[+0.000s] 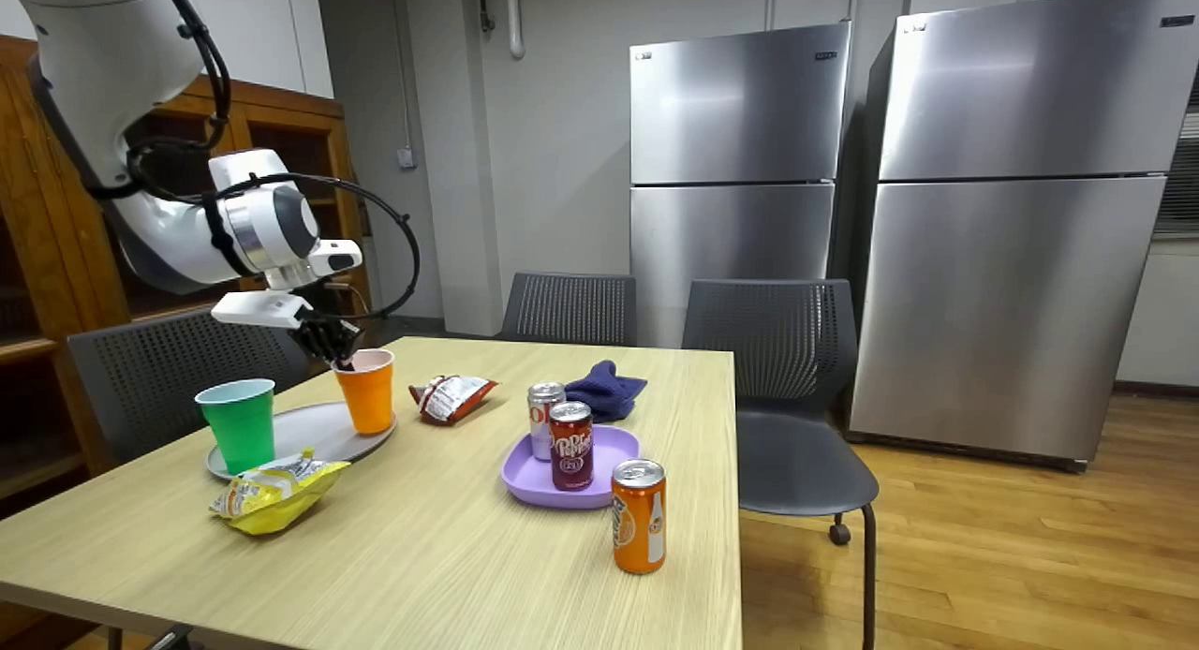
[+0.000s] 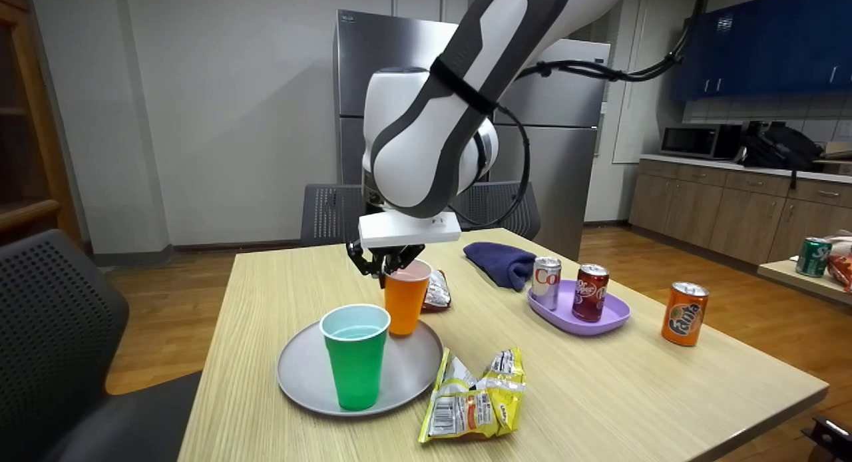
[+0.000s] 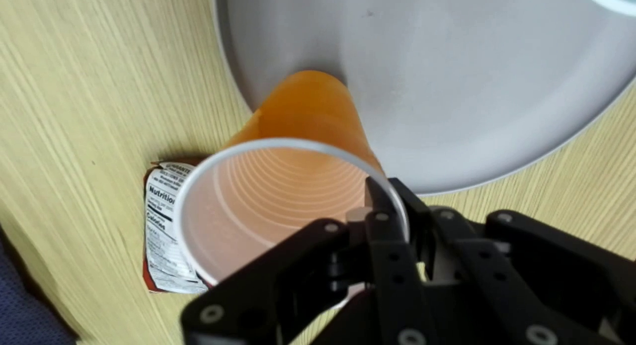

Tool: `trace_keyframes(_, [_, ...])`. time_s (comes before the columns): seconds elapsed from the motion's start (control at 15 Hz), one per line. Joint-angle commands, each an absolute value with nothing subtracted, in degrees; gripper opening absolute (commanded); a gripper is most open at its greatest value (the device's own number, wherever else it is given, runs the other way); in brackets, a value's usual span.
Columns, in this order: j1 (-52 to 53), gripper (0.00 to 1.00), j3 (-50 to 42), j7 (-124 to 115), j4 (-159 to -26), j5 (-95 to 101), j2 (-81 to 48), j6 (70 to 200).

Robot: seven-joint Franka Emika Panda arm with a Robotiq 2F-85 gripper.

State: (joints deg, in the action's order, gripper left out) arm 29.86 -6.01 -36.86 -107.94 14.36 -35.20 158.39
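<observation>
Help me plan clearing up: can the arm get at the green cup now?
Probably not: the gripper is closed on the orange cup, though the path to the green cup looks free.

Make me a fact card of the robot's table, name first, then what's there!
Gripper: pinching the orange cup by its rim
Under that cup: gray plate
Green cup: on the gray plate
Yellow bag: beside the plate
Red bag: on the table
Purple tray: silver can, dark red can
Near the tray: orange can, blue cloth
</observation>
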Motion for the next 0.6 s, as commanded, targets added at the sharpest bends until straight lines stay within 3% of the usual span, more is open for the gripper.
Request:
trace_keyframes(0.0, [28.68, 0.01, -4.19, -34.41, -110.98, 12.95, -32.55, 157.93])
trace_keyframes(0.2, [28.87, 0.01, -3.92, -34.46, -111.58, 12.99, -32.20, 157.67])
trace_keyframes(0.27, [28.84, 0.20, -3.78, -34.37, -111.71, 12.96, -32.06, 157.34])
trace_keyframes(0.33, [28.70, 0.32, -3.58, -34.11, -111.94, 12.93, -31.79, 157.26])
trace_keyframes(0.53, [28.53, 0.51, -3.42, -33.45, -113.00, 13.03, -30.35, 157.30])
